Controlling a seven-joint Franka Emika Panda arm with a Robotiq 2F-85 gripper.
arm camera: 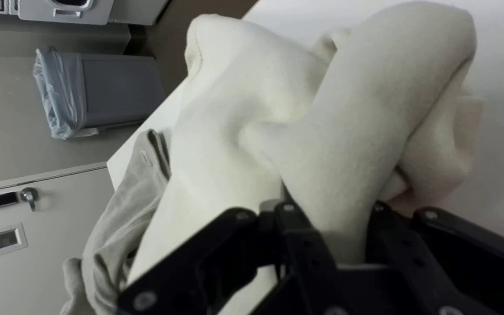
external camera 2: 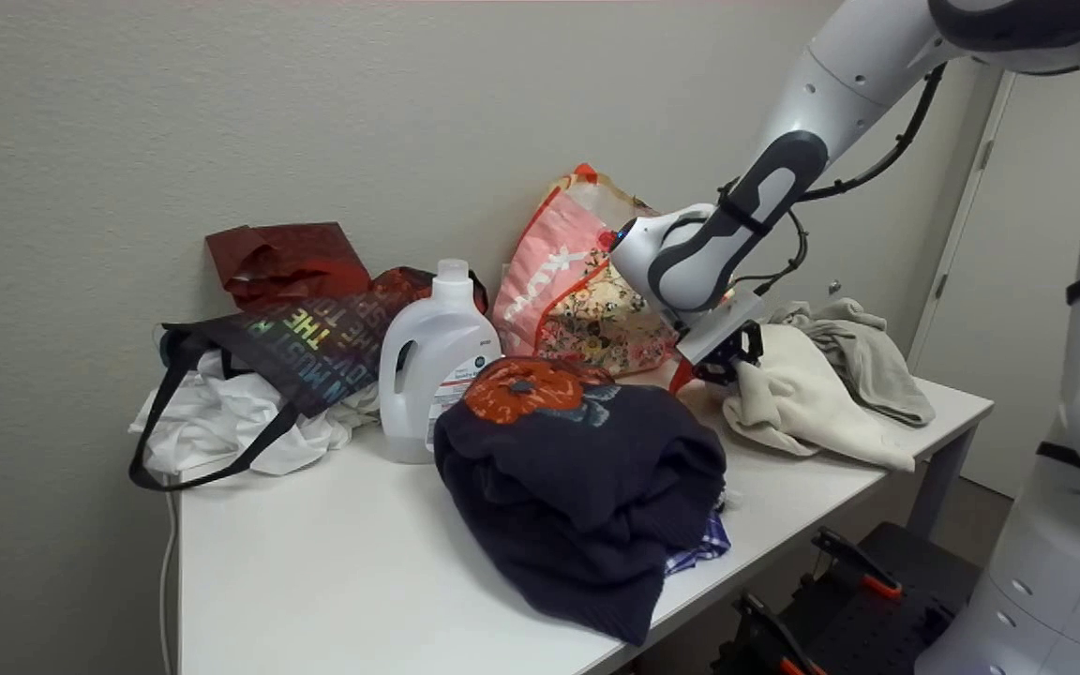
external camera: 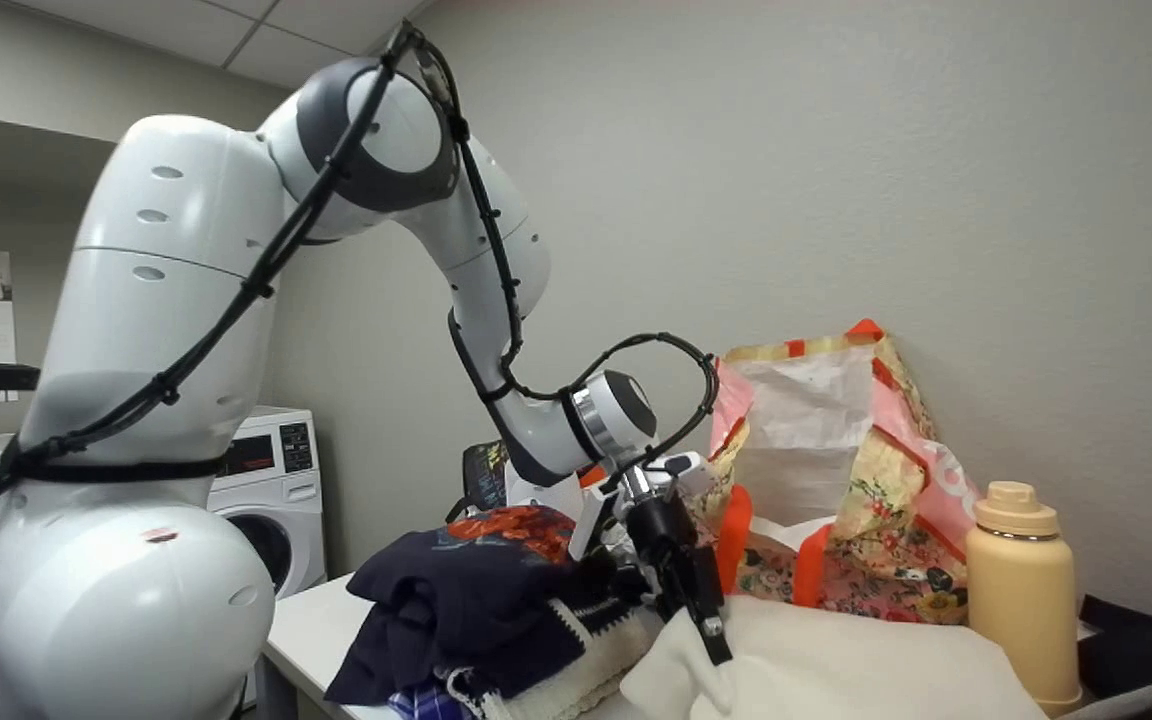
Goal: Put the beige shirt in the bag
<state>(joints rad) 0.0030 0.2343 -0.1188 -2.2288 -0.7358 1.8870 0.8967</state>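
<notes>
Clamped on one beige shirt (external camera: 856, 665), near one floral shopping bag (external camera: 896, 480)

In the gripper (arm camera: 331, 204): one fold of shirt, pinched from both sides; rest of it draped below and past the gripper, outside the bag.

Counts, near to far from the gripper: one upright bag just beyond; one navy flower-print top (external camera 2: 587, 450) nearby, heaped over one blue plaid cloth (external camera 2: 697, 548); one gray garment (external camera 2: 863, 347) past the shirt; one detergent jug (external camera 2: 442, 356) and one black lettered tote (external camera 2: 324, 352), both well apart, beyond the navy heap.

Only in an exterior view: one pale yellow bottle (external camera: 1023, 600), past the shirt from the gripper. Only in an exterior view: two black-and-orange clamps (external camera 2: 854, 561), well below the gripper. Only in the wrist view: one lined trash bin (arm camera: 120, 89) and one door lever (arm camera: 29, 197), both well apart from the gripper.

Below the gripper: one white table (external camera 2: 315, 562). Beyond the bag: plain gray wall (external camera: 936, 200). Well apart, across the room: two front-loading washers (external camera: 308, 530), one partly hidden by the arm (external camera: 156, 310).
</notes>
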